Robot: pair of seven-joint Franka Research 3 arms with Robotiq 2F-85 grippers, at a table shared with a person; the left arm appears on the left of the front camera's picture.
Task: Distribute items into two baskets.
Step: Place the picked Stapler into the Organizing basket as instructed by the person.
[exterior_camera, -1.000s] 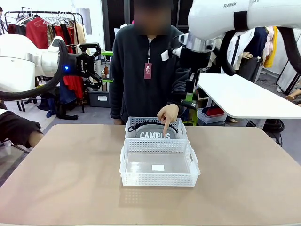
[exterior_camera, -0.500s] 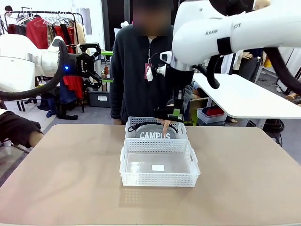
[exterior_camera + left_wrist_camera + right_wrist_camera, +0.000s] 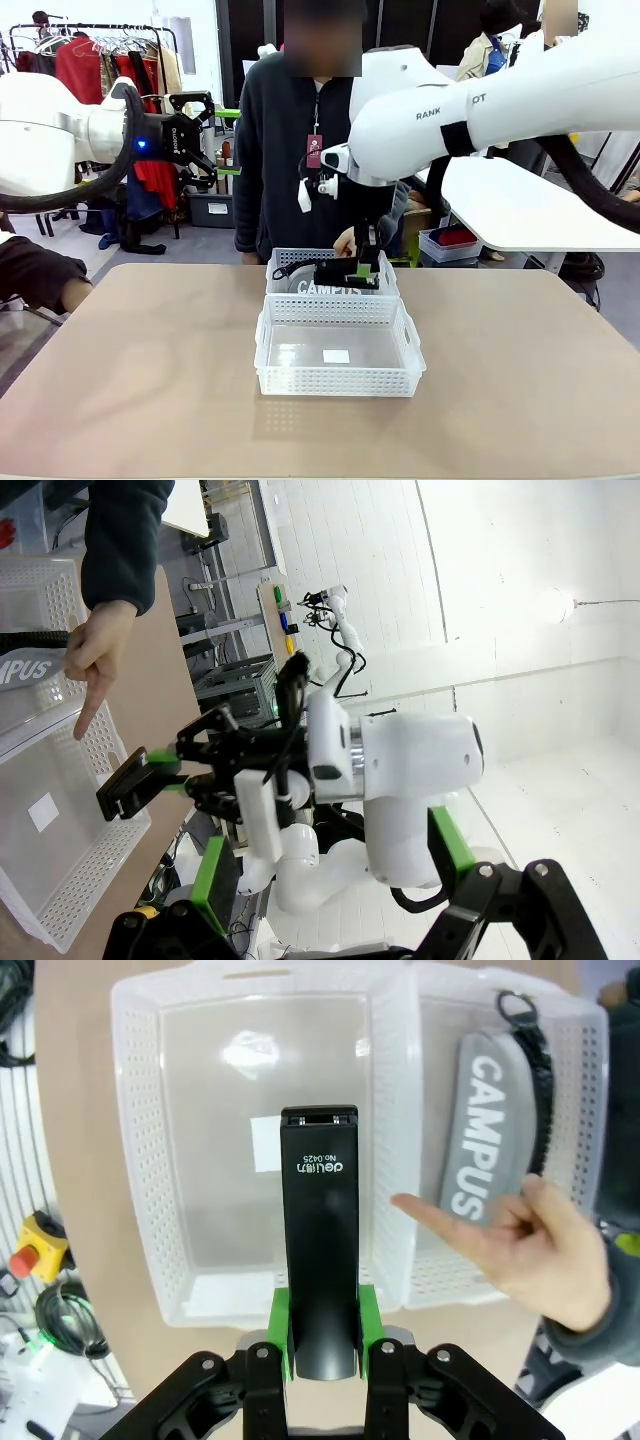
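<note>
My right gripper (image 3: 352, 270) is shut on the small black stapler (image 3: 340, 273), which it holds level above the seam between the two baskets. In the right wrist view the stapler (image 3: 320, 1280) sits between the green pads (image 3: 283, 1332), over the near basket (image 3: 200, 1110), which holds just a white label. The grey CAMPUS pouch (image 3: 490, 1140) lies in the far basket (image 3: 580, 1110). The person's hand (image 3: 520, 1255) points a finger toward the wall between the baskets. My left gripper (image 3: 195, 135) hangs open high at the left, holding nothing.
The near basket (image 3: 338, 375) stands mid-table, with the far basket (image 3: 285, 258) touching it behind. The person stands close behind the far edge. Bare tabletop (image 3: 130, 380) lies to either side. A white table (image 3: 520, 210) stands beyond at the right.
My right arm has swung left and down with the stapler, from up by the person's shoulder to just above the baskets. The person's pointing hand is now behind it. The left arm stayed still.
</note>
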